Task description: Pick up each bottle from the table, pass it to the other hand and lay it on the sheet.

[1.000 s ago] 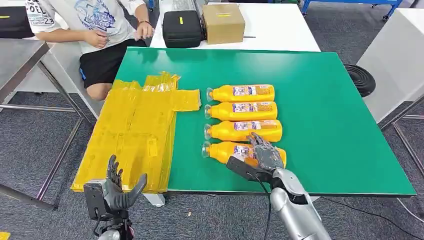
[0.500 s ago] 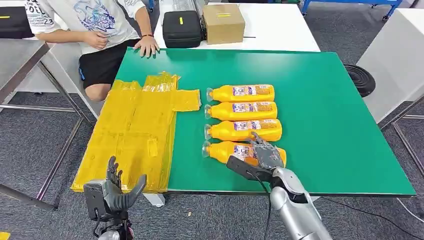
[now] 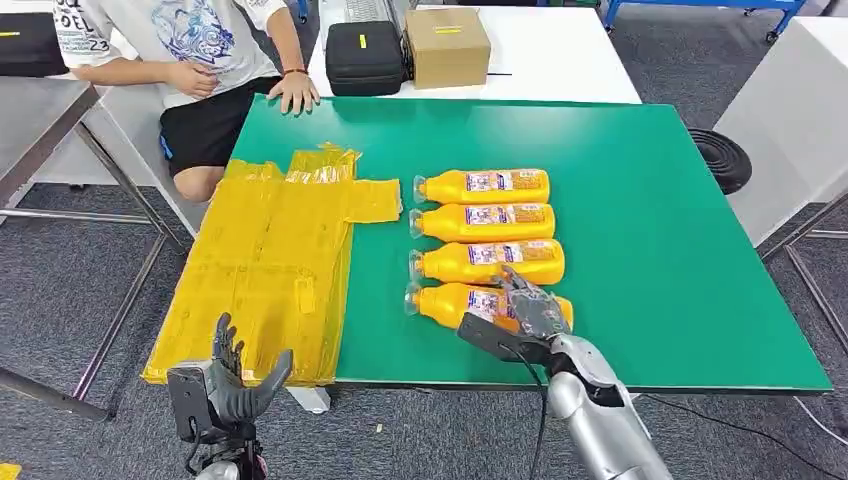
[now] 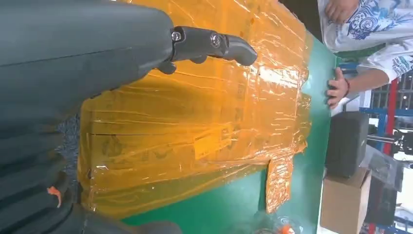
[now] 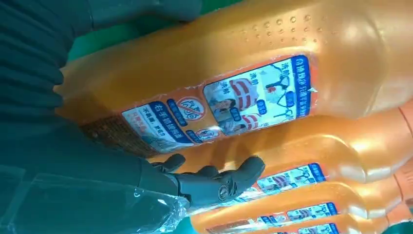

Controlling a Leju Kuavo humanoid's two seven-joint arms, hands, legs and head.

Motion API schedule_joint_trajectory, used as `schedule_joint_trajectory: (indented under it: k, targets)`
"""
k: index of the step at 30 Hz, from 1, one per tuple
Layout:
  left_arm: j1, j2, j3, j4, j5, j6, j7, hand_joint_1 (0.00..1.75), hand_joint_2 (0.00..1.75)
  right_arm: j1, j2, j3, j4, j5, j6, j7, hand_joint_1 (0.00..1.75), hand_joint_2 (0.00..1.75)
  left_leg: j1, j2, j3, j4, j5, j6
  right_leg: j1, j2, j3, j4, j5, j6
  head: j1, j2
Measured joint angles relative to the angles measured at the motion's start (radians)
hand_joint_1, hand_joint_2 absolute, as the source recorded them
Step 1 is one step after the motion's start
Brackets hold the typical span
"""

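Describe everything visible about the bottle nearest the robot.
The nearest bottle is orange plastic, with a clear cap pointing toward the yellow sheet and a blue-and-white picture label on its side. It lies flat on the green table, last in a row of four. The right hand rests over its wide end, fingers draped across the body.

The nearest orange bottle [image 5: 253, 73] carries a label [image 5: 221, 105] with blue panels of white Chinese characters, too small and tilted to read, plus a red prohibition circle [image 5: 189, 108] and little cartoon figures. The next bottle [image 5: 311, 146] has a similar label [image 5: 287, 179], equally unreadable. On the person's white T-shirt [image 3: 150, 35], dark lettering sits on the sleeve, seemingly ending in "23" [image 3: 72, 14]; the blue chest print [image 3: 195, 25] is not legible.
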Motion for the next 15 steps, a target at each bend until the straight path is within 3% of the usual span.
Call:
schedule_joint_trajectory:
  k: [3,15]
  targets:
    - [0.002,0.000,0.002,0.000,-0.003,0.002,0.000,0.00,1.75,0.006,-0.013,0.001,-0.015,-0.006,0.007,0.000,0.33,1.75,0.000,0.000,-0.001,0.000,0.000,0.000,0.000,0.000,0.009,0.000,0.000,0.000,0.000,0.000]
    - [0.006,0.000,0.010,-0.001,-0.013,0.005,0.008,0.00,1.75,0.031,-0.044,0.004,-0.064,-0.008,0.026,0.024,0.35,1.75,0.000,0.000,-0.001,0.000,0.000,0.001,0.000,0.000,0.009,0.000,0.000,0.001,0.000,0.000]
